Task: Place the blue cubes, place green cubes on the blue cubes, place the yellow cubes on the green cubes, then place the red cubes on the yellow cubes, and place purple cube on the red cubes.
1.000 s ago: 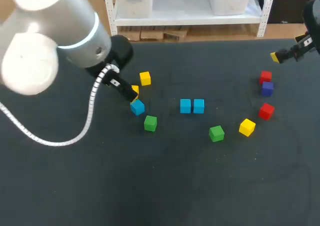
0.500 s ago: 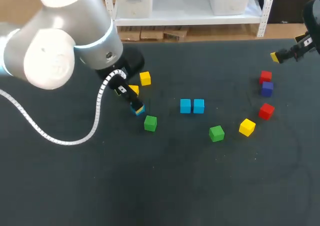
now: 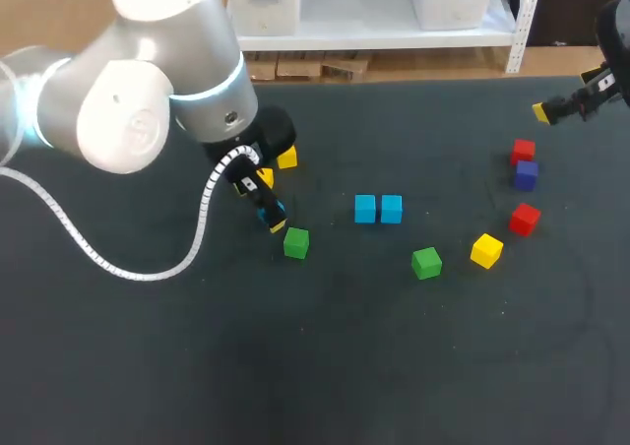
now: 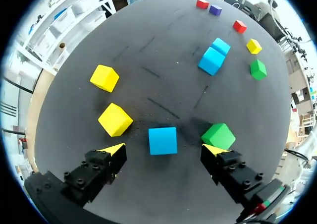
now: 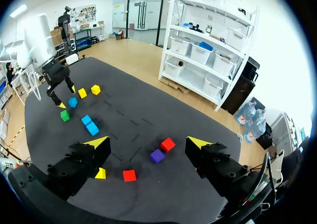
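Between wide fingers [image 4: 115,149] of the left gripper [image 4: 164,149] sits a blue cube [image 4: 162,140], half-hidden overhead.

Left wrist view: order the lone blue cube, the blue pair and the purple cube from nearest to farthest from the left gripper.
1. Lone blue cube, between the open fingers of the left gripper.
2. Blue pair, farther ahead, mid-table.
3. Purple cube, far side, beside a red cube.

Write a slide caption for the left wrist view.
Left gripper, open, with a blue cube between its fingers, a green cube beside one finger and a yellow cube beside the other.
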